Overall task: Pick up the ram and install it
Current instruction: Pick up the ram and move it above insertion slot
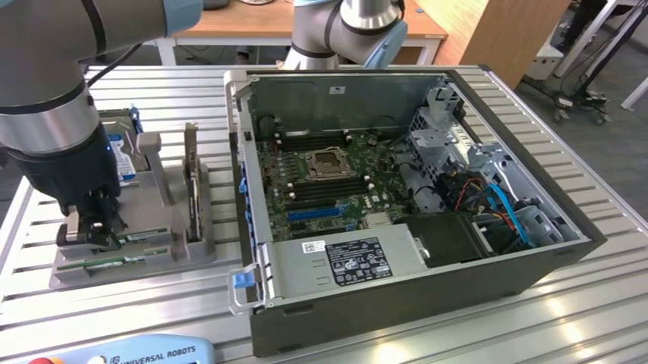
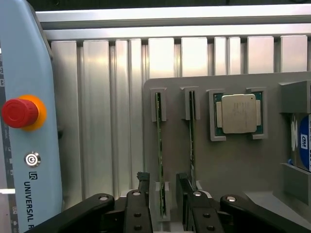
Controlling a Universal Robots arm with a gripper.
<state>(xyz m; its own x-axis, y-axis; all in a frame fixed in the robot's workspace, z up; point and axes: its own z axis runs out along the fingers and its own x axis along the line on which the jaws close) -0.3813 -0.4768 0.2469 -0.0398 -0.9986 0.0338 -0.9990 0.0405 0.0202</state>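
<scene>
The computer case (image 1: 456,292) lies open on its side, presumably so the motherboard slots face up, the grey holder (image 2: 243,170) stands the ram (image 2: 159,141) on edge for grasping, and the gripper (image 2: 162,178) straddles one end with its jaws spread, not yet clamping, all on a slatted aluminium table (image 1: 567,318) before wooden furniture (image 1: 486,30).

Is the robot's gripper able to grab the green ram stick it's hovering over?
Probably yes. The gripper is open and straddles the ram, which stands on its edge, and nothing else sits in the gap.
</scene>
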